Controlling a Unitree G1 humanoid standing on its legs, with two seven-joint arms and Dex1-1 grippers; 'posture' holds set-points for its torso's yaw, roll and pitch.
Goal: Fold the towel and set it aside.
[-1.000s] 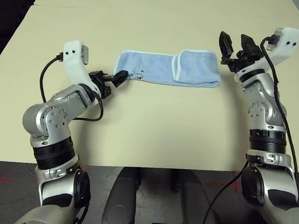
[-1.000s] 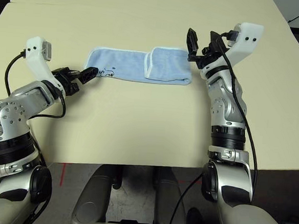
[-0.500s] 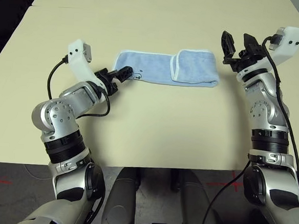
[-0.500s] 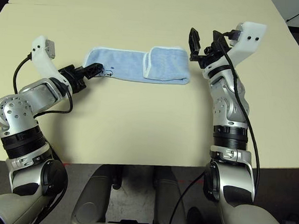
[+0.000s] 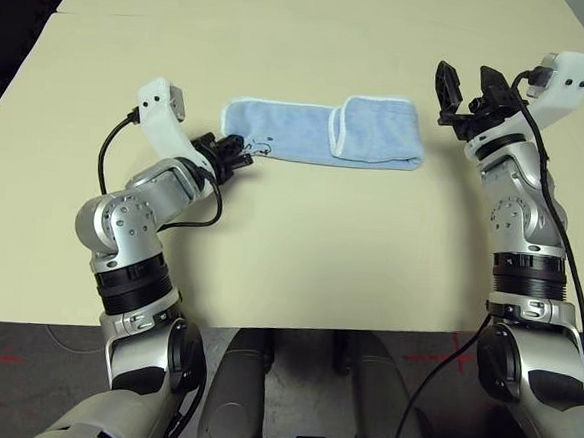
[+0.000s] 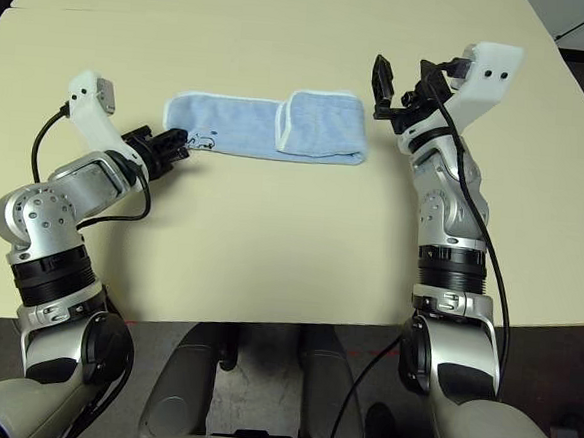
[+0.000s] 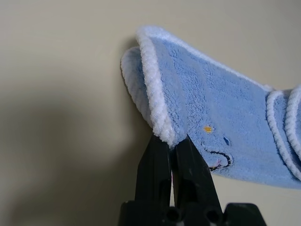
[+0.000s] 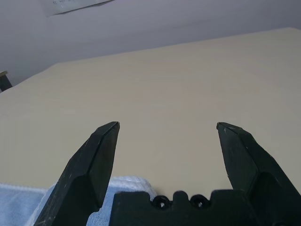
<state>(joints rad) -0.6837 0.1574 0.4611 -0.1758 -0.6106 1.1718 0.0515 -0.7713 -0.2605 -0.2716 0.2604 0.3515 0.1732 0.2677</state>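
Observation:
The light-blue towel (image 5: 318,134) lies as a long strip across the middle of the table, its right end folded over with white edging showing. My left gripper (image 5: 239,155) is shut on the towel's left near corner; the white hem (image 7: 157,115) is pinched between the black fingers, beside a small dark embroidered motif (image 7: 217,157). My right gripper (image 5: 469,88) stands open, raised just right of the towel's folded end, with nothing between its fingers (image 8: 101,155). A bit of the towel (image 8: 120,186) shows below it.
The beige table (image 5: 300,250) stretches wide in front of and behind the towel. Its left edge (image 5: 22,70) meets a dark floor. A seam (image 5: 285,26) crosses the far tabletop.
My left gripper has moved in onto the towel's left corner and shut on it. The right arm has barely moved and stays open.

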